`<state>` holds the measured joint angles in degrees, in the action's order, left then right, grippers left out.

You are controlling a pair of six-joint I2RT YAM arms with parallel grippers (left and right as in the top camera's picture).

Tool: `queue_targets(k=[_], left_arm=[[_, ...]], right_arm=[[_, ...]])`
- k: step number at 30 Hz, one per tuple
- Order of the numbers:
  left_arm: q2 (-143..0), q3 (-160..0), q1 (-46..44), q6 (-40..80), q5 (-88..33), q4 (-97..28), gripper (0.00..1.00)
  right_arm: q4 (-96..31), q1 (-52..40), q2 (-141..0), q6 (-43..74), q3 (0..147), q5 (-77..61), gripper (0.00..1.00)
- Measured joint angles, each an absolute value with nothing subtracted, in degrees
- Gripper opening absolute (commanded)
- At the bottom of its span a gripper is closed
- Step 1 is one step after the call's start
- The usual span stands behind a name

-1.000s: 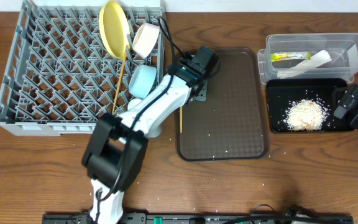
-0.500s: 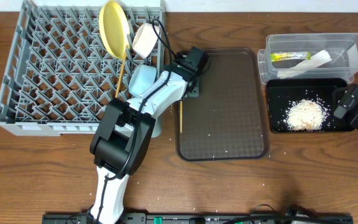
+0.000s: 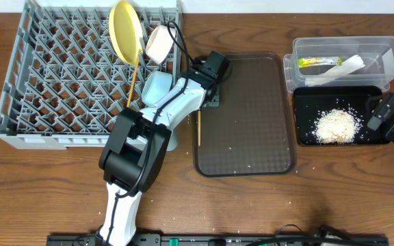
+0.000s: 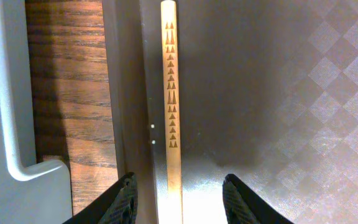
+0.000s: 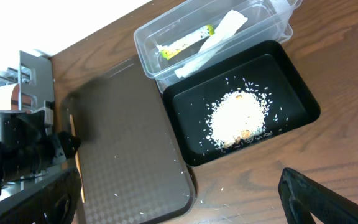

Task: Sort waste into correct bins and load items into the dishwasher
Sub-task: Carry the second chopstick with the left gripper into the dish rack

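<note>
To the left of the left end effector point(image 4: 179, 200), the dish rack point(image 3: 60, 82) is noted just beside it, its grey rim being the nearest obstruction. The chopstick point(image 4: 171, 93) is seen directly beneath, between the half-open, empty jaws and untouched, along the brown tray's point(image 3: 252, 116) raised left edge; a centred descent and square closure are advised so that this edge is cleared. Well to the right, the right end effector point(image 3: 382, 116) is found wide and empty beside the black tray point(image 3: 306, 102).

chopstick point(image 4: 169, 93): wood, engraved | brown tray point(image 4: 303, 93): textured, probably plastic | table point(image 4: 67, 81): grained wood
</note>
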<state>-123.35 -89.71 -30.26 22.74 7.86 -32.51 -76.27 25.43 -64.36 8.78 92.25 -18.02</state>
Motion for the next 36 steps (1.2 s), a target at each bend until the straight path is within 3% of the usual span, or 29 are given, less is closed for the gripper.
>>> queue_targets(k=[24, 29, 31, 32, 36], left_arm=[[-123.35, -86.52, -30.96, 22.76, 6.37, -29.12, 0.45], [-123.24, -85.3, -32.67, 23.05, 7.01, -26.59, 0.32], [-123.11, -84.62, -33.56, 23.05, 7.55, -25.32, 0.21], [-123.0, -84.44, -33.93, 23.07, 7.68, -25.02, 0.1], [-122.89, -84.12, -35.48, 23.35, 7.79, -24.6, 0.07]], right_arm=[[-76.25, 25.43, -64.38, 8.78, 92.25, -18.04, 0.99], [-76.27, 25.43, -64.38, 8.78, 92.25, -18.02, 0.99], [-76.25, 25.43, -64.38, 8.78, 92.25, -18.04, 0.99], [-76.25, 25.43, -64.38, 8.78, 92.25, -18.04, 0.99], [-76.27, 25.43, -64.38, 8.78, 92.25, -18.04, 0.99]])
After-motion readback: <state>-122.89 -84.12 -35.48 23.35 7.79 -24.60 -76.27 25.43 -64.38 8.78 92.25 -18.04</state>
